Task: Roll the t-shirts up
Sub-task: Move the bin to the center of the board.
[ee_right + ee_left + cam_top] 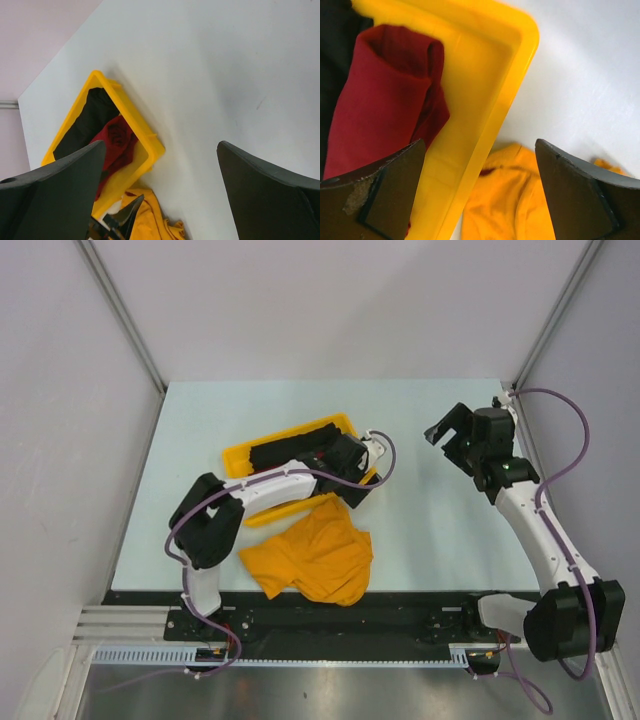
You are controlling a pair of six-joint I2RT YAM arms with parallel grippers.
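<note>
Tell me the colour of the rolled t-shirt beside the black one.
The t-shirt is dark red; left wrist view shows it best.

The shirt (312, 560) is plain mustard; the red roll (380, 100) is dark, the black roll (87, 120) plain, the tray (520, 62) bright yellow.

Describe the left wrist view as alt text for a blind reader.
A dark red rolled t-shirt lies in a yellow tray, black cloth beside it at the left edge. Past the tray's rim, a crumpled mustard t-shirt lies on the white table. The open left gripper frames the bottom corners, holding nothing.
</note>
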